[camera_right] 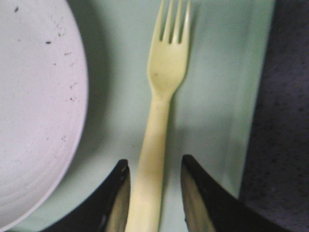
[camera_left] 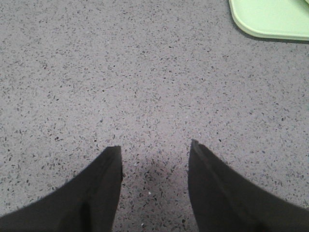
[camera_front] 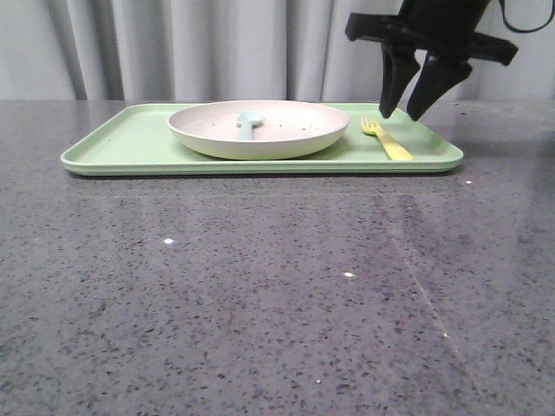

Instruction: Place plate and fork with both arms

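The off-white speckled plate (camera_front: 257,128) sits on the pale green tray (camera_front: 113,143), with a pale blue utensil (camera_front: 249,123) lying in it. The yellow fork (camera_front: 388,139) lies on the tray to the plate's right. My right gripper (camera_front: 401,113) hangs open just above the fork. In the right wrist view the fork's handle (camera_right: 153,159) lies between the open fingers of my right gripper (camera_right: 153,166), a gap on each side, and the plate's rim (camera_right: 58,121) shows beside it. My left gripper (camera_left: 154,147) is open and empty over bare table; it does not show in the front view.
The tray stands at the back of the grey speckled table (camera_front: 277,295), before a grey curtain (camera_front: 217,43). One corner of the tray (camera_left: 270,21) shows far from the left gripper's fingers. Bare table (camera_right: 285,121) lies just past the tray's right edge.
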Motion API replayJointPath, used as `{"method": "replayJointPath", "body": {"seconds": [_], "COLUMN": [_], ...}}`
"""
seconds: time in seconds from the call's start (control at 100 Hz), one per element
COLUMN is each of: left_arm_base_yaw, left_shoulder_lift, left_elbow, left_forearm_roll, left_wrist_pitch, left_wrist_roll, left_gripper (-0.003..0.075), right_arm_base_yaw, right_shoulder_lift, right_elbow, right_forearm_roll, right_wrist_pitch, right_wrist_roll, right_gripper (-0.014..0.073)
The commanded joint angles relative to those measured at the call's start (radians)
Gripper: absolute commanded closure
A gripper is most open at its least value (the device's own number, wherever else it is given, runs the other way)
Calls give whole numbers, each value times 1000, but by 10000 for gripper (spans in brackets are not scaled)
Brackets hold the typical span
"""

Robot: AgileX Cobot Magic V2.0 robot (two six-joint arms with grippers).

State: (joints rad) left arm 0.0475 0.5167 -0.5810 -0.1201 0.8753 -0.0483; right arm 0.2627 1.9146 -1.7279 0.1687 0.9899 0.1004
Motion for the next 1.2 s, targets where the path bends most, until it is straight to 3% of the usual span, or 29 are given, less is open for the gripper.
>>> {"method": "replayJointPath", "body": {"seconds": [0.0,0.21,0.36,0.68,1.19], "left_arm_base_yaw": [0,0,0,0,0], "left_shoulder_lift": [3,3,3,3,3], "left_elbow": [-28,-28,-28,-28,-28], "left_forearm_roll": [-14,-14,-14,-14,-14], "left_wrist_pitch": [-59,-61,-63,-63,-63], "left_wrist_roll": [-11,-11,-11,-11,-11], "left_gripper": [408,408,408,408,408], "right_arm_base_yaw": [-1,-1,-1,-1,-1], "right_shoulder_lift": [-113,-250,-395,-759,-1244], "right_elbow": [-25,8,153,580,1053], "right_forearm_roll": [-53,-198,-267,-271,-271], "right_wrist_pitch": [-56,-55,-82,-257,-335], "right_wrist_roll": [-14,-14,-14,-14,4], "right_gripper": [313,314,314,314,314]}}
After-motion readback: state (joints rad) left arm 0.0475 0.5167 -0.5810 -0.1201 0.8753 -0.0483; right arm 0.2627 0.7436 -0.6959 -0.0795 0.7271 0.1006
